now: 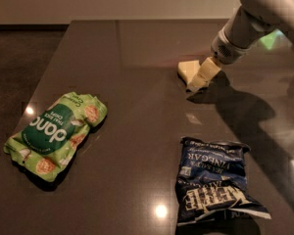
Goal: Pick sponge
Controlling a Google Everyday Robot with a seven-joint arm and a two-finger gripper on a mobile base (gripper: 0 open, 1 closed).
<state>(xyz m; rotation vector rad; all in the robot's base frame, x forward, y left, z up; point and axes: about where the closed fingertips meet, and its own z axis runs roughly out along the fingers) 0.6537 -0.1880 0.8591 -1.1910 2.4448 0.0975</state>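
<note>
sponge [186, 69] far right on desk [137, 82] | tool [200, 78] at its right edge, spread or pressed: cannot tell | risk: off-centre descent nudges soft sponge left, grasp clips corner only

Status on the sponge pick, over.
Gripper low at right edge of sponge, overlapping it in view. Sponge on the table, not lifted. Green chip bag and blue chip bag lie apart, nearer the camera; not in the way.

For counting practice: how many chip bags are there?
2: a green bag at left, a blue bag at front right. The end effector is at the sponge, far right.
</note>
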